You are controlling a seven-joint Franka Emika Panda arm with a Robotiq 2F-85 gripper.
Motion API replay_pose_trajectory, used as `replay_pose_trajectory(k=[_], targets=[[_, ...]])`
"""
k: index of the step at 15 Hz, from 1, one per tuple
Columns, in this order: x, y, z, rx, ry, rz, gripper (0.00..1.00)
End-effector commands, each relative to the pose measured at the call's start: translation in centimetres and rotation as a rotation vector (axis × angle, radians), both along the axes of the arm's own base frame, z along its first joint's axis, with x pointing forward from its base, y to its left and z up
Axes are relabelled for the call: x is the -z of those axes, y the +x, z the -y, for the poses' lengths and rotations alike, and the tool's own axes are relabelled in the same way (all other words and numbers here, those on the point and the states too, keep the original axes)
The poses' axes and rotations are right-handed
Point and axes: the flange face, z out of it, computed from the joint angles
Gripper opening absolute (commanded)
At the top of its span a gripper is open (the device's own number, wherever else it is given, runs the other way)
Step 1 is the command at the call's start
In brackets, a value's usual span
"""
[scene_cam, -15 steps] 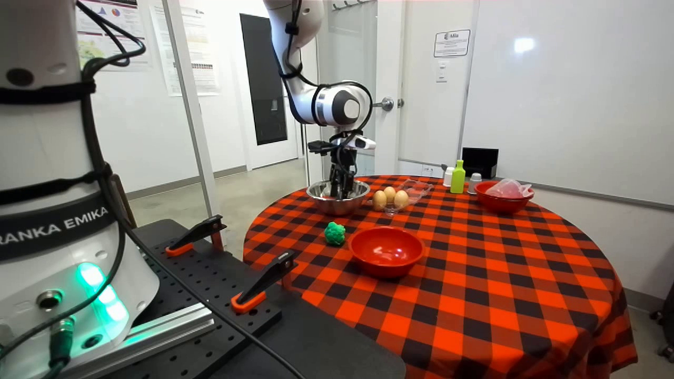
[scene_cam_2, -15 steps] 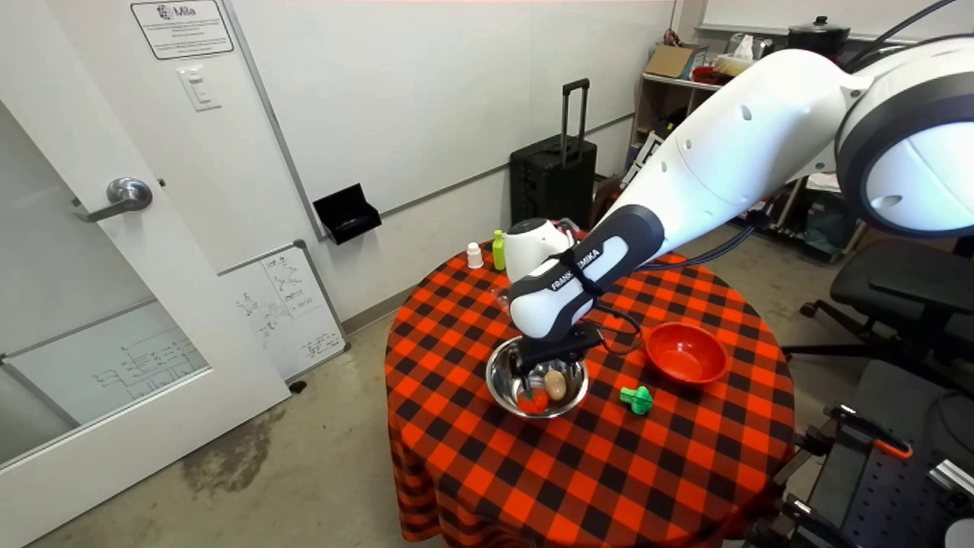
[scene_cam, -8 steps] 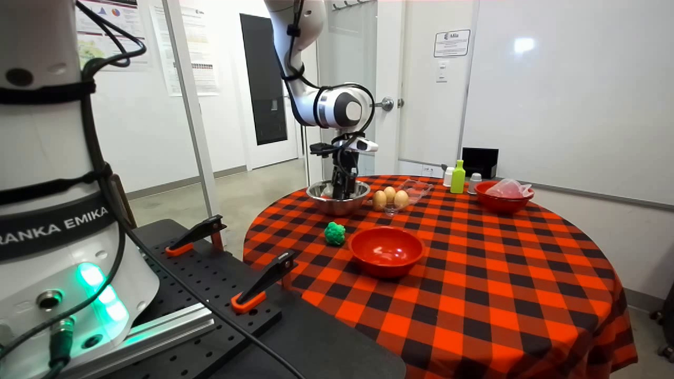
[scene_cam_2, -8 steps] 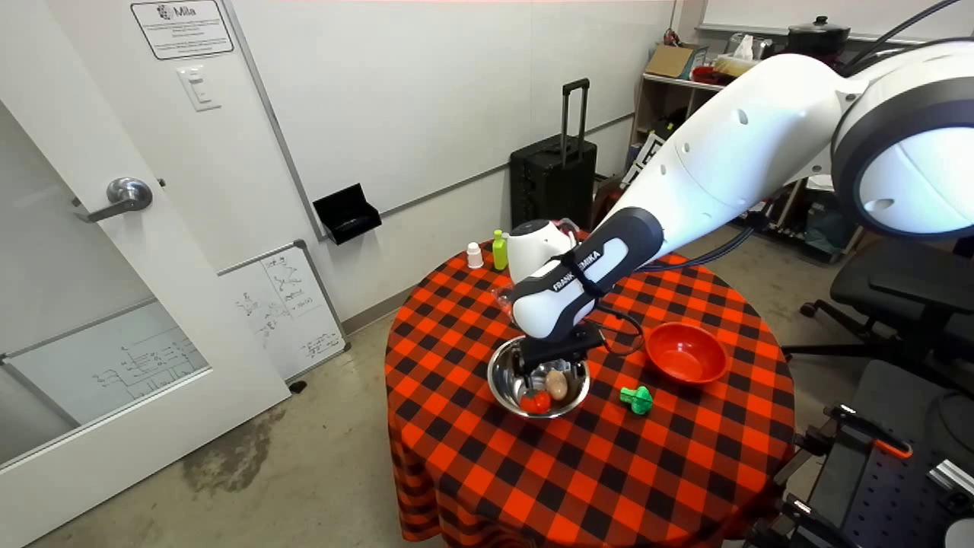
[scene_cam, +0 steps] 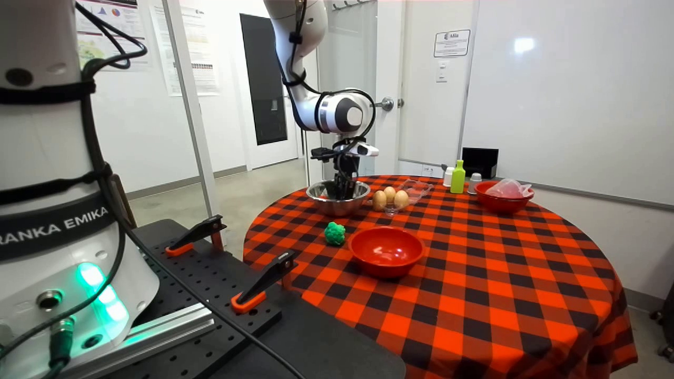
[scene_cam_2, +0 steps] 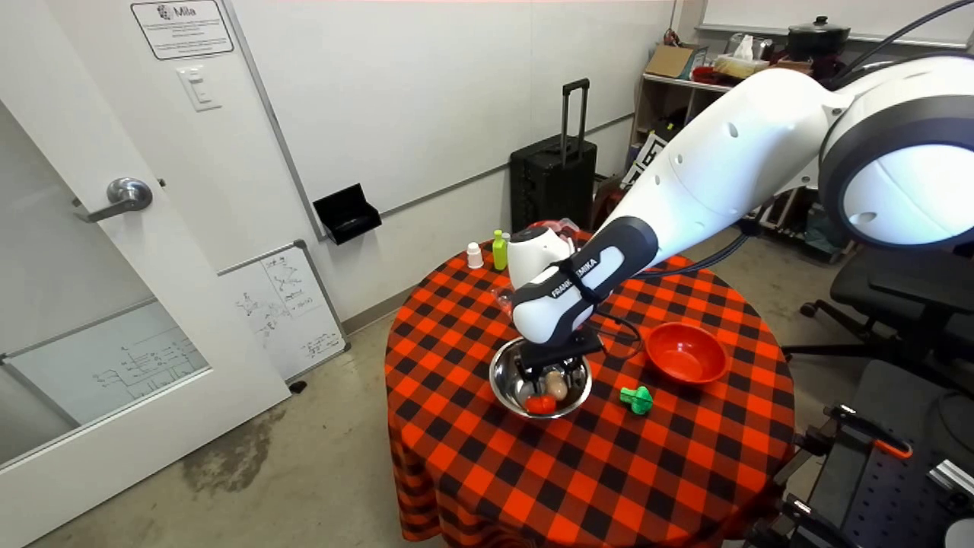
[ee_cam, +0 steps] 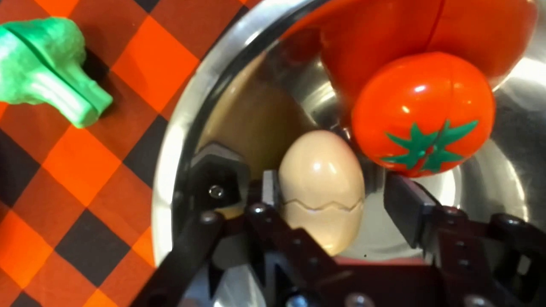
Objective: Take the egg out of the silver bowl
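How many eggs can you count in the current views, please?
4. One egg lies in the silver bowl; a left egg, middle egg and right egg cluster beside the bowl in an exterior view. More could be hidden behind those.

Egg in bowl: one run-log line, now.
gripper: open, straddling egg | egg: in bowl, beside tomato | grasp: not yet | broccoli: outside bowl

Plaid-covered table (scene_cam: 500, 284): silver bowl (scene_cam: 337, 207), red bowls (scene_cam: 387, 258), green broccoli (scene_cam: 335, 233), bottle (scene_cam: 457, 179).

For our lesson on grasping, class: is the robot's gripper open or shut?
The gripper is open: in the wrist view its fingers stand apart, with the toy egg showing between them and a gap on one side.
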Motion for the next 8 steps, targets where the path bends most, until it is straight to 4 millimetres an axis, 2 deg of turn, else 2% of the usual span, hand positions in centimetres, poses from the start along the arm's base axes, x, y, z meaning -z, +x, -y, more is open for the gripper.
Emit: replay_pose_trajectory(k=[1, 2, 3, 6, 8], targets=[[0.2, 0.7, -0.2, 0.024, 0.007, -0.003, 0.34], [0.2, 0.8, -0.2, 0.025, 0.006, -0.001, 0.26], [0.0, 0.9, -0.1, 0.025, 0.006, 0.002, 0.23], [-0.7, 1.0, -0.1, 0.02, 0.013, 0.013, 0.23], [-2.4, 0.8, -0.4, -0.002, 0.019, 0.043, 0.23]])
